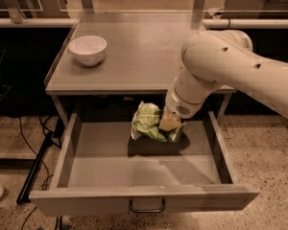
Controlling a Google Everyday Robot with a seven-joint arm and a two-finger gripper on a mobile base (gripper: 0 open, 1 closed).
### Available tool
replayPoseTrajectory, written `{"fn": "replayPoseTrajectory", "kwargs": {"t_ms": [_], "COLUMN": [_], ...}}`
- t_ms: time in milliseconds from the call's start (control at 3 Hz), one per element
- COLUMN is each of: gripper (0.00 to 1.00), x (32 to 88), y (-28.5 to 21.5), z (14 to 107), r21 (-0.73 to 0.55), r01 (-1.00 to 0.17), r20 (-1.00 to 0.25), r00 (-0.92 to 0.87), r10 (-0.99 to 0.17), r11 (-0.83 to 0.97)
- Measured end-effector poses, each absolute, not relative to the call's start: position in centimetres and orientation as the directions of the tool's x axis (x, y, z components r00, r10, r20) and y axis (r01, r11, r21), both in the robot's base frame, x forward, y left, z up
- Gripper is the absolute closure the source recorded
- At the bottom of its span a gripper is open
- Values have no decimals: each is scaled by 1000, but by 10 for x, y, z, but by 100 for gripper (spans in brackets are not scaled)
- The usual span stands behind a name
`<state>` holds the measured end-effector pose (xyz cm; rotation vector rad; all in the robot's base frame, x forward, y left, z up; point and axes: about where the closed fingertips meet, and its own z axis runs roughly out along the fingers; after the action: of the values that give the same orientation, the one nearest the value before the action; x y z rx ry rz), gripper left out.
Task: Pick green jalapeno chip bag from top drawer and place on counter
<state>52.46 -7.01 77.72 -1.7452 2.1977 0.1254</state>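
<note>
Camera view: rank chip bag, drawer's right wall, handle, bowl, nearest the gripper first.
1. Chip bag, held by the gripper over the drawer back.
2. Right wall, to its right.
3. Handle, drawer front, and bowl, left on the counter: too close to call.

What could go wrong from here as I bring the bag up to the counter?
The bag hangs over the drawer, just below the front lip of the counter; a straight lift could snag it there. The pincer seems to grip only the bag's right side, so the crinkled foil might slip out. Setting it down far to the left risks bumping the bowl.
</note>
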Motion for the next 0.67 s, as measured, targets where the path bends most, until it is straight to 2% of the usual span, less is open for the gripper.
{"fn": "replayPoseTrajectory", "kwargs": {"t_ms": [333,667], "gripper": [100,100], "x": [497,498], "y": [-79,-79], "z": [804,808], "r21": [-171,-179], "r01": [-952,-950], "r20": [-292,-298], "r00": [-198,-196], "r10": [-936,-934], "r11": [255,257]}}
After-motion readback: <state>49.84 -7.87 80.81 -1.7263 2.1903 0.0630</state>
